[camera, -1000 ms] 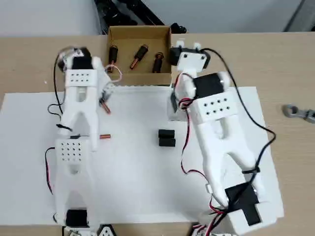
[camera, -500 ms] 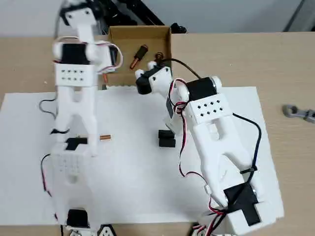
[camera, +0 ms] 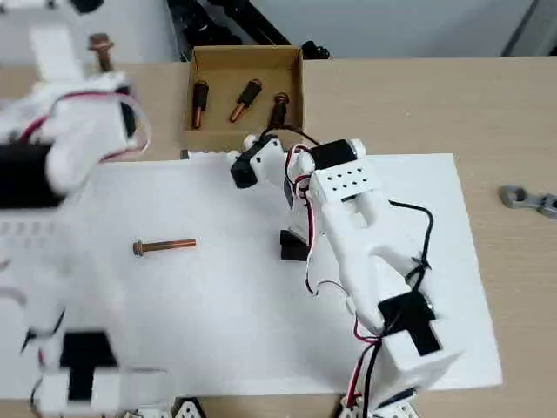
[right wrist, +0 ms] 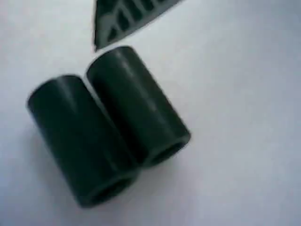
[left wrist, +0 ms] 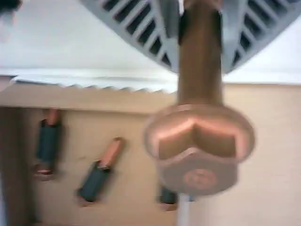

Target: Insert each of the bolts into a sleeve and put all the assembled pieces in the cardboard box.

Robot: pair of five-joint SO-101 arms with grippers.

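A copper bolt sticks out of my left gripper, which is shut on its shank and raised high beside the cardboard box; the bolt's head points up in the high view. Three assembled pieces lie in the box. Another bolt lies on the white paper. Two dark sleeves lie side by side on the paper. My right gripper hangs just over them, open, with one finger by the end of one sleeve.
White paper covers the middle of the wooden table. A metal tool lies at the table's right edge. The right arm crosses the paper's right half, and the left arm looms over its left side.
The left arm has risen high and swung left with its bolt, uncovering the bolt on the paper. The right arm has drawn back from the box and lowered over the sleeves.
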